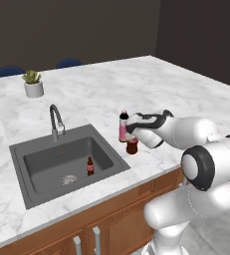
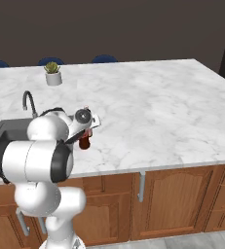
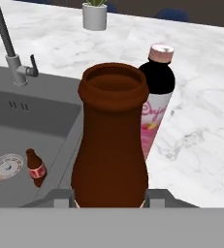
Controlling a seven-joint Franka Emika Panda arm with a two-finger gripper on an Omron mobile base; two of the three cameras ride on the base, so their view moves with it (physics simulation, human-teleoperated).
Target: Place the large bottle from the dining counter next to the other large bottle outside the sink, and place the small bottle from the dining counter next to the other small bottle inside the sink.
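Large bottle [image 3: 111,145], dark brown, long neck up toward hand camera, clamped between gripper [image 3: 109,197] fingertips; jaws narrowed onto its body, so holding, not empty. Upright, base down on or just above the marble by the sink [image 1: 32,184], at the basin's right rim; cannot tell whether already resting. Just beside it, apparently nearly touching, the other large bottle [image 3: 157,104] with pink label and dark upper part under a pale cap, standing outside the sink on the far side of the brown one. Placement reads as deliberate: matching pair side by side, outside the basin, as task wants. Upright hold likely to let it stand when let go. Inside the sink, a small brown bottle with red label [image 1: 90,166] standing near the drain [image 3: 6,166], waiting for its partner. Chrome tap [image 1: 56,122] behind the basin, well clear of the arm. Potted plant [image 1: 33,83] far beyond the sink on the same marble top [image 2: 158,112]. First half judged nearly done; release and lift-off next, risk of knocking the pink-labelled bottle. Small-bottle half not yet done.
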